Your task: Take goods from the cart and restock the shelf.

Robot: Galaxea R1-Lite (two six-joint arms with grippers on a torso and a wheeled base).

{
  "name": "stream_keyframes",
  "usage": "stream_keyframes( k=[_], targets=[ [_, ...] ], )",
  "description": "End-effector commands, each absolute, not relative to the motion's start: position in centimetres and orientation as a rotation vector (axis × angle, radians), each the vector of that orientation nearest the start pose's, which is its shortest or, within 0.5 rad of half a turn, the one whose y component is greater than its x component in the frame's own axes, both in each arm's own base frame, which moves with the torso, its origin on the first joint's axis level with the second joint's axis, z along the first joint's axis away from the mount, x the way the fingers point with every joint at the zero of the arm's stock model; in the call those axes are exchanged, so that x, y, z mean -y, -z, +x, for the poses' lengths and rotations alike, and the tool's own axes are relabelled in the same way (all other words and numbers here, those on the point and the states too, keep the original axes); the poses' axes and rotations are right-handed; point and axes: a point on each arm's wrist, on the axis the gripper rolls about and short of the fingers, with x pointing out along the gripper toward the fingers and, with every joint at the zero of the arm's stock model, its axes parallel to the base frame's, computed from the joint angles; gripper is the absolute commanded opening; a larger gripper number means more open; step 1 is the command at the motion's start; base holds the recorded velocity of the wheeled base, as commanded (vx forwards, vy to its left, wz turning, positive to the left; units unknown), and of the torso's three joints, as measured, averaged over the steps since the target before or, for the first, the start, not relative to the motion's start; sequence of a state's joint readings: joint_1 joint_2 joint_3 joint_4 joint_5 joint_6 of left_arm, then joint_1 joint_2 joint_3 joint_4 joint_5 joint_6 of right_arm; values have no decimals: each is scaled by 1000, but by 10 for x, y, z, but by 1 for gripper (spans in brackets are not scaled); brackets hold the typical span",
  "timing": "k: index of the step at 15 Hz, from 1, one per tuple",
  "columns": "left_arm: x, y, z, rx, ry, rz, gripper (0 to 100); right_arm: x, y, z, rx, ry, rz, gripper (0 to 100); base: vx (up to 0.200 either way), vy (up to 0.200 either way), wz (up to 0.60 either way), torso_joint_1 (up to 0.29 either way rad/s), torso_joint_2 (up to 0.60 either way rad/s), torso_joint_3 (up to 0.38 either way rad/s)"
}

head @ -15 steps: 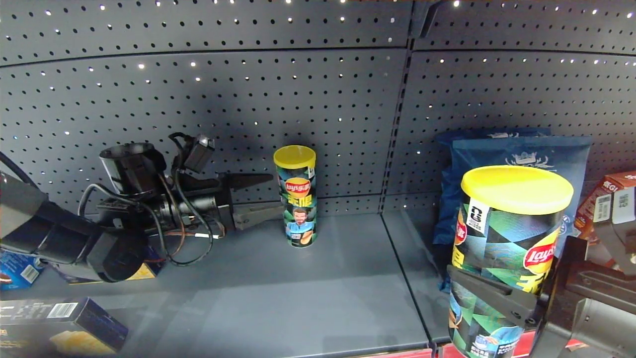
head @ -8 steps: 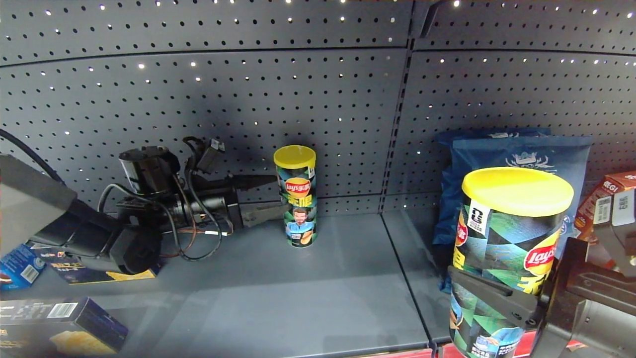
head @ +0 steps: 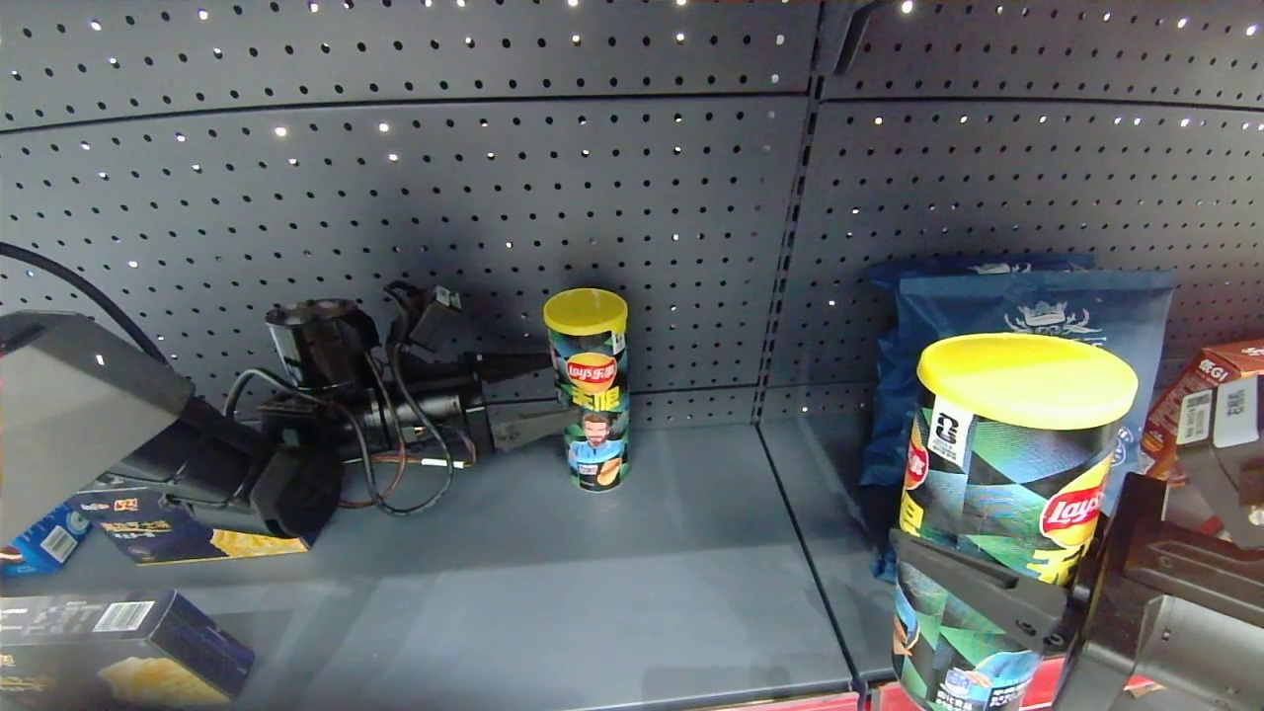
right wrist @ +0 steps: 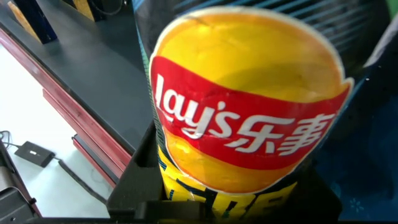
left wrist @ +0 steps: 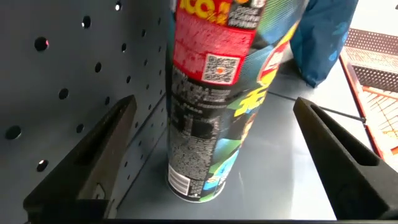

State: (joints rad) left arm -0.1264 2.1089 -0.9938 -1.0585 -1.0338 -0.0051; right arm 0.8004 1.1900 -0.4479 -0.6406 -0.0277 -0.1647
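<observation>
Head view.
- Shelf (head: 592, 592): grey, two bays, with a pegboard back (head: 494, 197).
- Placed can (head: 586, 390): yellow lid, upright, at the back edge of the left bay, close to the pegboard.
- Left gripper (head: 541, 390): level above the shelf, its fingers spread and reaching to the can's side.
- Held can (head: 1022, 474): same kind, upright, at the front edge of the right bay and not set down.
- Right gripper (head: 997, 583): clamped round the held can's lower half.
- Blue bags (head: 1027, 306): at the back of the right bay.
- Red box (head: 1200, 395): at the shelf's right edge.
- Flat boxes: one blue (head: 148, 528) under the left arm, one dark (head: 109, 642) at the front left corner.

Left wrist view.
- Placed can (left wrist: 211, 112): standing on the shelf beside the pegboard, between the two dark fingers (left wrist: 93, 162).
- A clear gap lay on each side, so nothing was gripped.

Right wrist view.
- Held can (right wrist: 249, 124): seen close, seated between that gripper's fingers (right wrist: 140, 180), with the shelf's front edge behind it.

Progress, as judged.
- One can stood on the shelf, with the open left gripper moving in round it.
- The second was in the right gripper but had yet to be stood on the shelf, and the open middle of the left bay offered room.
- What else waited to be stocked could not be told.
</observation>
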Motion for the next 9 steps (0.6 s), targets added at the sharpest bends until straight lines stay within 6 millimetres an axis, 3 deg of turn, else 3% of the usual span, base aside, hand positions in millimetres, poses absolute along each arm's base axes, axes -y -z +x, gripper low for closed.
stream_keyframes(
  k=[1,9],
  targets=[
    [70,-125,389,-61,1164,-33,100,-122,-206,119,-31,-779,-198,0,0,0,0,0,0,0],
    [79,-122,397,-61,1178,-32,100,-121,-202,118,-43,-780,-203,0,0,0,0,0,0,0]
  ],
)
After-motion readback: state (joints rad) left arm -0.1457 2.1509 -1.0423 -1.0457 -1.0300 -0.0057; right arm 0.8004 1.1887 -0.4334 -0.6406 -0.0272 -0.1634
